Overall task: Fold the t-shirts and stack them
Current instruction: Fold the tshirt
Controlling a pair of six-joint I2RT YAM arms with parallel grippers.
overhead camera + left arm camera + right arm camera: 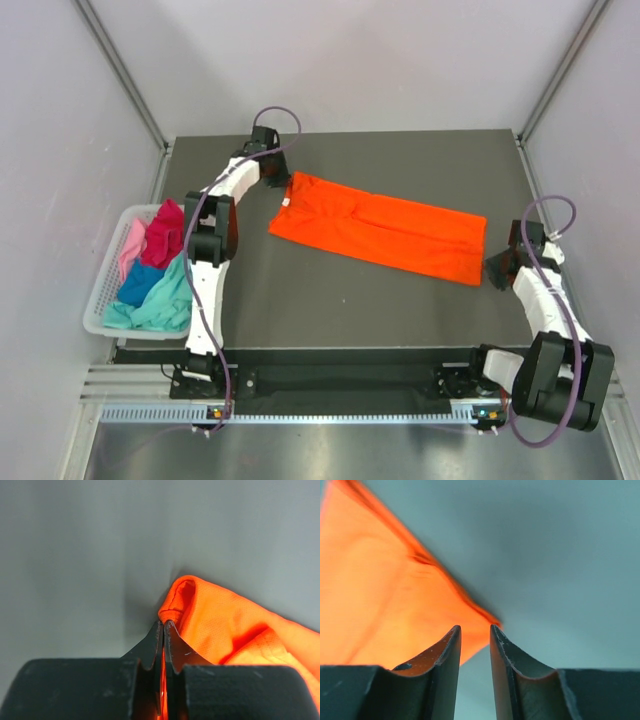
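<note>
The bright orange t-shirt lies flat on the dark table as a long folded strip, running from back left to front right. My left gripper is at its far left end and is shut on the shirt's edge; in the left wrist view the cloth shows between the closed left gripper. My right gripper is open at the shirt's front right corner. In the right wrist view the corner lies just ahead of the parted right gripper, which holds nothing.
A white lattice basket stands at the table's left edge. It holds a magenta shirt, a pale pink one, a teal one and a blue cloth. Grey walls enclose the table.
</note>
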